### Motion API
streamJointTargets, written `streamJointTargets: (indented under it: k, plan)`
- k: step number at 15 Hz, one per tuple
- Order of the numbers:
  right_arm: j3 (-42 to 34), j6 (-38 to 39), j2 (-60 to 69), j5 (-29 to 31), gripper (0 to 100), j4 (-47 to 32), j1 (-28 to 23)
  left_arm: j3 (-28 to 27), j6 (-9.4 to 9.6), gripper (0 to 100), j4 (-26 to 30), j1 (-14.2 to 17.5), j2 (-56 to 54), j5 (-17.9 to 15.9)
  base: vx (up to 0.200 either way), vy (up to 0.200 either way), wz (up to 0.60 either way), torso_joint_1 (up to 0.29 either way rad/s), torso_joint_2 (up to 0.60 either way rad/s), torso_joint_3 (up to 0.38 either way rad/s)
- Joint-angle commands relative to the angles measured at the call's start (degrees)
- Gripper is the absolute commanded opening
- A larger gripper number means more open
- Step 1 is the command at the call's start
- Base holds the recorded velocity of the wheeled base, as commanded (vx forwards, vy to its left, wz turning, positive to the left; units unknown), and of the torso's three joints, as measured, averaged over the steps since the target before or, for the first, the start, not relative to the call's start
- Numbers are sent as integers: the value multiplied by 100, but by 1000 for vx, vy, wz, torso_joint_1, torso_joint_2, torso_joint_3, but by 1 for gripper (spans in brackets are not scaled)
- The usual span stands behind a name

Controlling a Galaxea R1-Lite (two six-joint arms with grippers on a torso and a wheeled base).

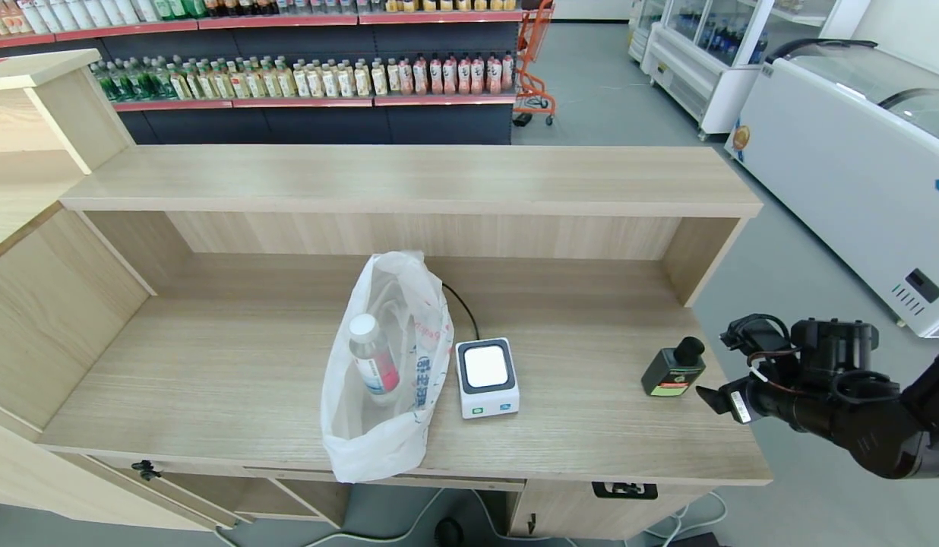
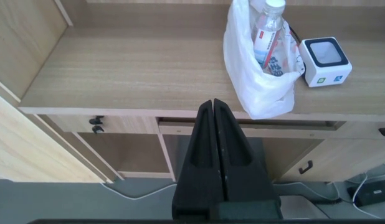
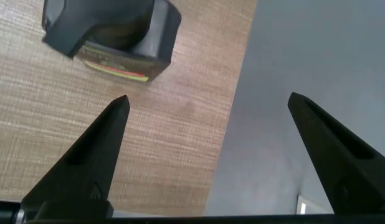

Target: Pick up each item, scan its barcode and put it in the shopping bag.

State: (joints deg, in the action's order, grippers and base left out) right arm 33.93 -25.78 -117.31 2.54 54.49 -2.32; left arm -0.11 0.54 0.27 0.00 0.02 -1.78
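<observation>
While your right gripper (image 3: 208, 98) hangs spread and empty, note one dark bottle (image 1: 673, 370), seemingly upright, near at its ten o'clock; left gripper (image 2: 212, 102), clenched on nothing, lies well apart.

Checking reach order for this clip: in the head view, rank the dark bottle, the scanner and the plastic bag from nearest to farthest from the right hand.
1. The dark bottle, at the right end of the counter, just beside the right hand.
2. The scanner, mid-counter, well left of that bottle.
3. The plastic bag, on the scanner's left side.
</observation>
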Motion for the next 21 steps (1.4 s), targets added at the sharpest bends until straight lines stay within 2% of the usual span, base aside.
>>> streamJointTargets:
  k: [1,5,20,21]
  plan:
    - [255,-6,-196,10,100,0,109,2,-1,0,0,0,6,2,0,0,0,0,0,0]
    - [422,-208,-407,1,100,9,258,2,-1,0,0,0,6,2,0,0,0,0,0,0]
    - [1239,-173,-1224,-78,100,246,803,-7,-1,0,0,0,6,2,0,0,0,0,0,0]
    - [1310,-173,-1277,-87,0,246,820,2,-1,0,0,0,-2,2,0,0,0,0,0,0]
